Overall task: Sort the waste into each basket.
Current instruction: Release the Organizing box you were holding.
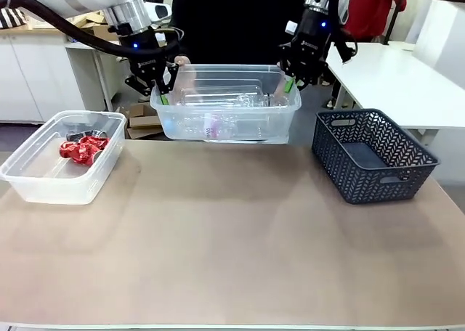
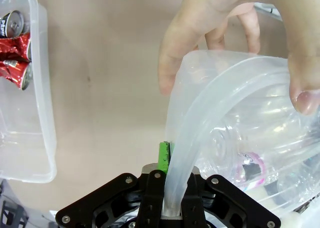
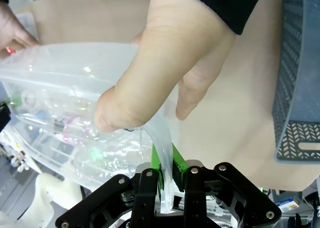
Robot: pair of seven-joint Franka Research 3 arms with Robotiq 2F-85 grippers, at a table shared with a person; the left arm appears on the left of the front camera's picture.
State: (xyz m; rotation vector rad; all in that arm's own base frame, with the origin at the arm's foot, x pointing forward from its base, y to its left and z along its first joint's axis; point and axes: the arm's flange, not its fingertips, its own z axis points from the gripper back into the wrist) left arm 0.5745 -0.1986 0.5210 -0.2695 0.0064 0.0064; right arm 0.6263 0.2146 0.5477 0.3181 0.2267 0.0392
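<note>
Clear plastic bottles (image 1: 218,120) fill the raised clear rectangular tub (image 1: 227,106), its rim pinched at each end by left gripper (image 1: 161,93) and right gripper (image 1: 289,83) while a person's hands (image 2: 235,43) grasp it: seemingly a handover, calling next for both grippers to let go together.

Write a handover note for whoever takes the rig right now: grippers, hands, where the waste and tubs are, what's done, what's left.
Left gripper and right gripper: each astride an end rim of the bottle tub, raised at the far edge; grip uncertain.
Person's hands also hold its rim.
Bottles inside it; crushed cans in the left tub.
Dark basket stands right.
Left: hand off the bottle tub.
</note>
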